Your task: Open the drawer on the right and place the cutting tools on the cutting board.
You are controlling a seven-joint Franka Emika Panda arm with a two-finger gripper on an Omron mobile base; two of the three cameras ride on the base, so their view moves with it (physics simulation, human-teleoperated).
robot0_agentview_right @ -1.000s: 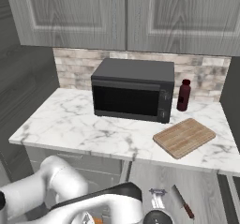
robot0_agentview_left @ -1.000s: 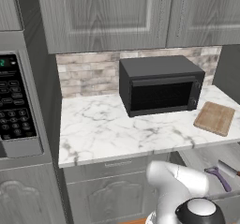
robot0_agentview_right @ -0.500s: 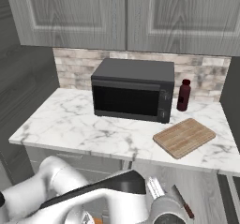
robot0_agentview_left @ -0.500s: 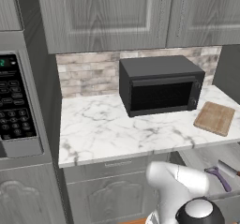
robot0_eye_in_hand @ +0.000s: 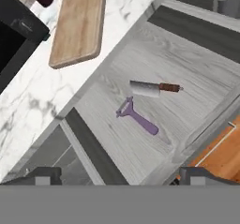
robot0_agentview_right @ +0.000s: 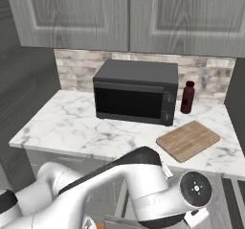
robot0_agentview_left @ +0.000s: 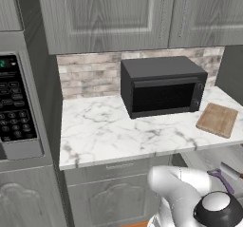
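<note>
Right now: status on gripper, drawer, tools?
Gripper open, empty, above drawer. Drawer open; purple tool and knife inside. Cutting board bare.

My left base view sits behind the arm on its left, looking forward and down across the marble counter (robot0_agentview_left: 109, 126) toward the black microwave (robot0_agentview_left: 163, 86), with the cutting board (robot0_agentview_left: 218, 119) at its right edge. My right base view looks at the same counter (robot0_agentview_right: 72, 127) from the other side; microwave (robot0_agentview_right: 136, 91) and cutting board (robot0_agentview_right: 188, 140) are shared, plus a dark bottle (robot0_agentview_right: 187, 97). My hand view looks steeply down, rolled, closer in, over the open drawer (robot0_eye_in_hand: 187, 59), catching the cutting board (robot0_eye_in_hand: 78, 24) and counter edge (robot0_eye_in_hand: 28, 110).
</note>
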